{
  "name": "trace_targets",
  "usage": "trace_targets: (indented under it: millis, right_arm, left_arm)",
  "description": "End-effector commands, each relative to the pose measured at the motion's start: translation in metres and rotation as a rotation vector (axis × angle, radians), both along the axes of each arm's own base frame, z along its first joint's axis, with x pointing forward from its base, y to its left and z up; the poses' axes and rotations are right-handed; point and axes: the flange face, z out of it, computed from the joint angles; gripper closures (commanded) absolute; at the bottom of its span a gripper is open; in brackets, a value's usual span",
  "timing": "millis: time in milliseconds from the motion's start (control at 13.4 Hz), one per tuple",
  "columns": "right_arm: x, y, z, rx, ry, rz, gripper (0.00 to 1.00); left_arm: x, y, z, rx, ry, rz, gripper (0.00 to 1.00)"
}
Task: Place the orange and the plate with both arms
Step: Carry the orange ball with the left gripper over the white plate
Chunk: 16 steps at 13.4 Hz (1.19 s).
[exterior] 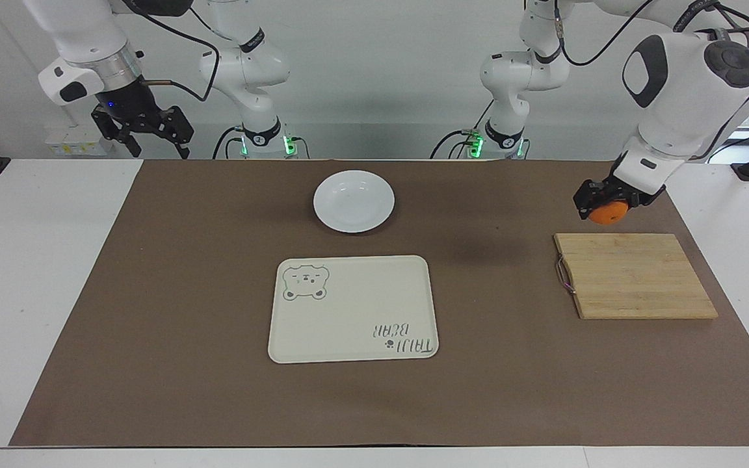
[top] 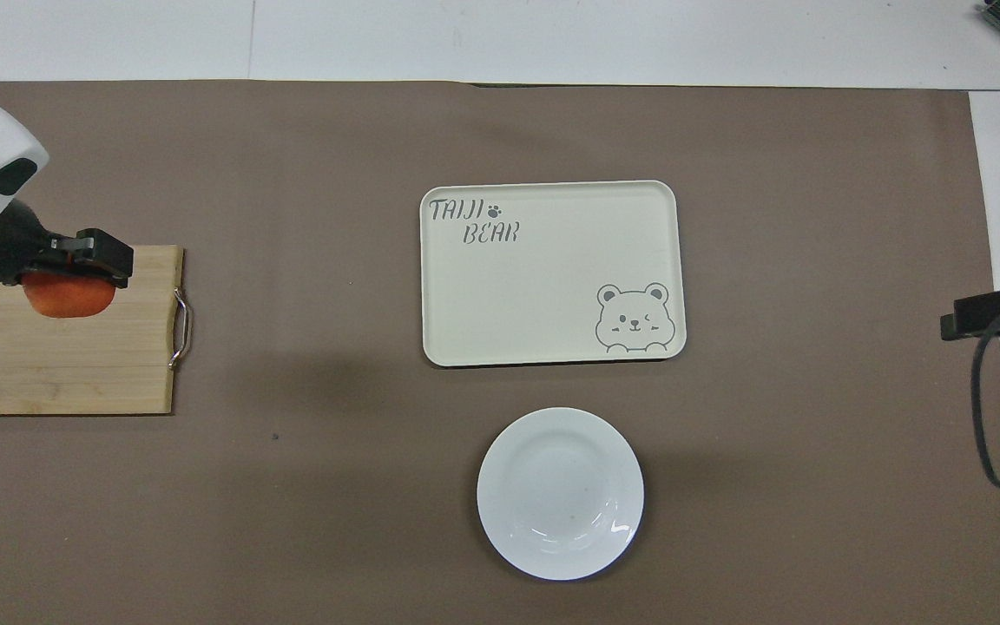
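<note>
Surfaces on my table: mostly matt, one gloss.
My plate (top: 560,493) looks glazed and glossy white; my tray (top: 552,272) a smooth cream plastic with low sheen; my cutting board (exterior: 634,275) pale, grainy wood with a metal wire handle (exterior: 564,275); the brown mat (exterior: 186,292) matt, paper-like; the orange (exterior: 607,213) smooth-skinned.
</note>
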Motion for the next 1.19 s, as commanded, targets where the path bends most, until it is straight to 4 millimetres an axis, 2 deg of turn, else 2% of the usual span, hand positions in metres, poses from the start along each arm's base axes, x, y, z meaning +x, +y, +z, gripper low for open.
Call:
trace_targets:
  millis: [0, 149, 224, 373, 672, 896, 1120]
  right_arm:
    - [-0.004, -0.003, -0.002, 0.002, -0.011, -0.017, 0.00]
    - [-0.004, -0.002, -0.001, 0.004, -0.011, -0.016, 0.00]
    - [-0.004, -0.002, -0.002, 0.004, -0.009, -0.016, 0.00]
    - [-0.004, -0.002, -0.002, 0.004, -0.009, -0.014, 0.00]
    - [-0.004, -0.003, -0.002, 0.004, -0.009, -0.016, 0.00]
    - [-0.005, -0.002, -0.003, 0.005, -0.008, -0.014, 0.00]
    - [-0.005, -0.003, -0.003, 0.006, -0.008, -0.016, 0.00]
  left_arm:
    - [-0.014, -0.018, 0.006, 0.005, 0.037, -0.110, 1.00]
    - [-0.019, -0.043, 0.008, -0.028, 0.041, -0.224, 1.00]
    - [-0.025, -0.064, 0.011, -0.030, 0.043, -0.263, 1.00]
    - [-0.035, -0.101, 0.029, -0.034, 0.012, -0.327, 1.00]
    - [-0.055, -0.169, 0.033, -0.066, -0.021, -0.448, 1.00]
    - [-0.072, -0.212, 0.025, -0.076, -0.024, -0.528, 1.00]
    - [-0.103, -0.265, -0.004, -0.078, -0.031, -0.636, 1.00]
